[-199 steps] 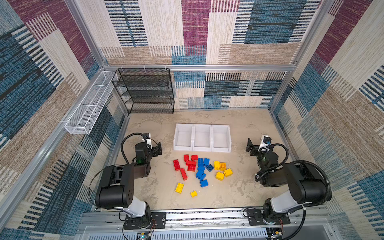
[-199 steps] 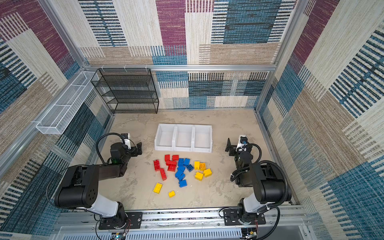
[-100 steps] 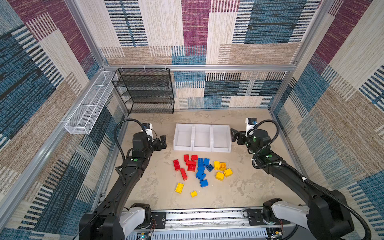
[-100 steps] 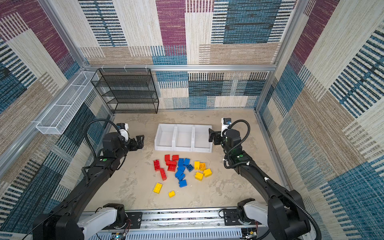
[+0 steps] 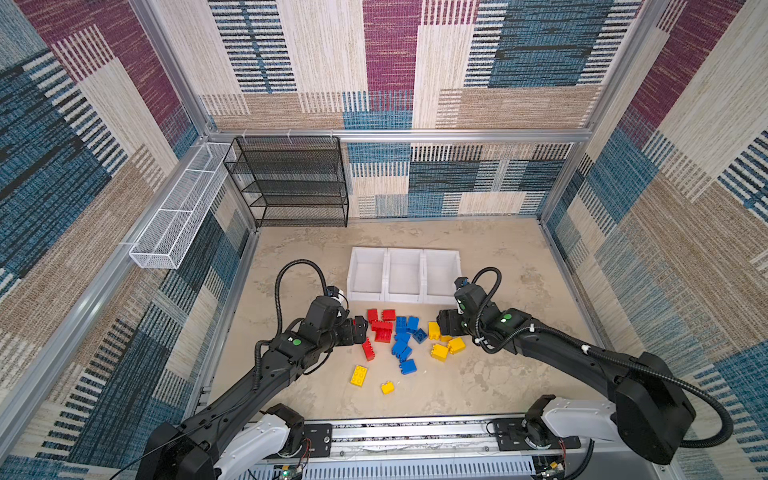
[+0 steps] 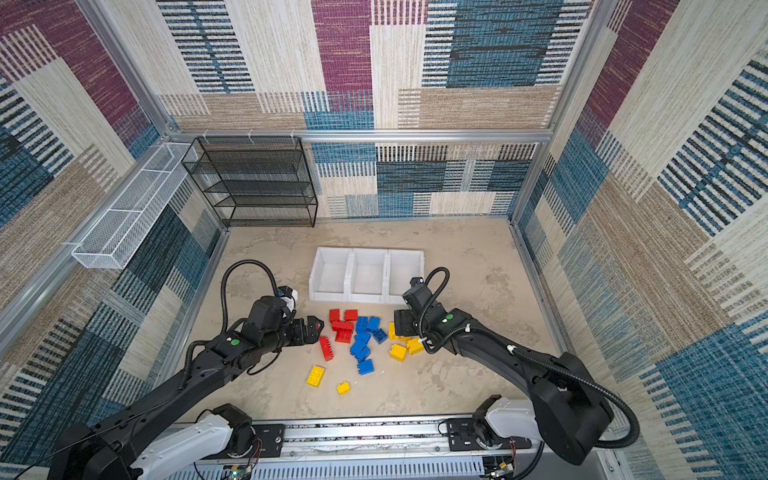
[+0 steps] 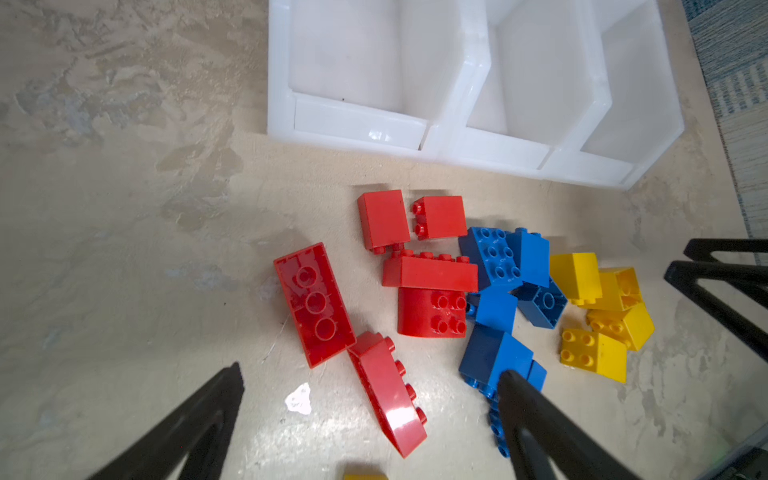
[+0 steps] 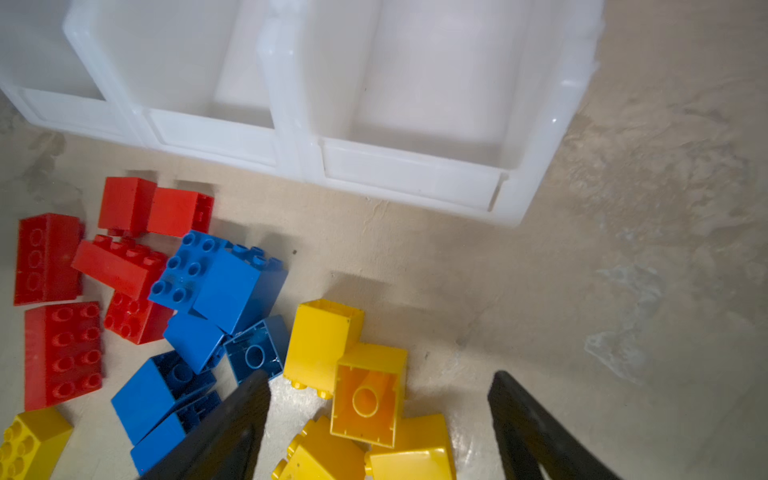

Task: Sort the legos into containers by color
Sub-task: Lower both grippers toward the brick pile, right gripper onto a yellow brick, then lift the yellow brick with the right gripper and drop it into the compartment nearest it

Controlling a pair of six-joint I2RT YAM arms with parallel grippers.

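Legos [image 7: 430, 272] glossy smooth plastic — bins [image 7: 357, 124] white semi-gloss plastic — table [image 7: 124, 249] matt, mottled; rack [image 5: 291, 183] blk metal mesh.

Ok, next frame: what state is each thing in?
Left hand, open, holding nothing.
Right hand, open, holding nothing.
Bins, all three empty.
Red bricks, loose on the table, unsorted.
Blue bricks, loose, unsorted.
Yellow bricks, loose, two lying apart.
Rack, shelves bare.
Wire basket, empty.
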